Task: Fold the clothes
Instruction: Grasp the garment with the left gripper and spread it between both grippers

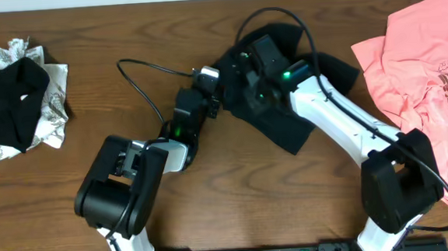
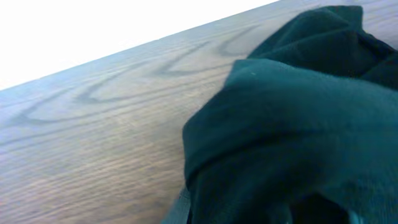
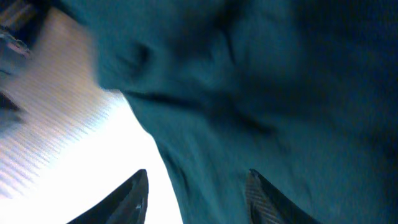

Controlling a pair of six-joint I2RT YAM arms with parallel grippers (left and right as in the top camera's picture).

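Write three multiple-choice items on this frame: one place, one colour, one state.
1. Where does the black shirt lie?
A. mid-scene
B. far left
C. far right

2. What colour is the tee at the right edge?
A. blue
B. salmon-pink
C. yellow

3. How do the right end effector fingers stand?
A. pressed together
B. apart
C. out of view

Answers:
1 A: the overhead view shows it bunched in the middle.
2 B: it is plainly pink, with dark print.
3 B: the right wrist view shows a gap between the two tips.
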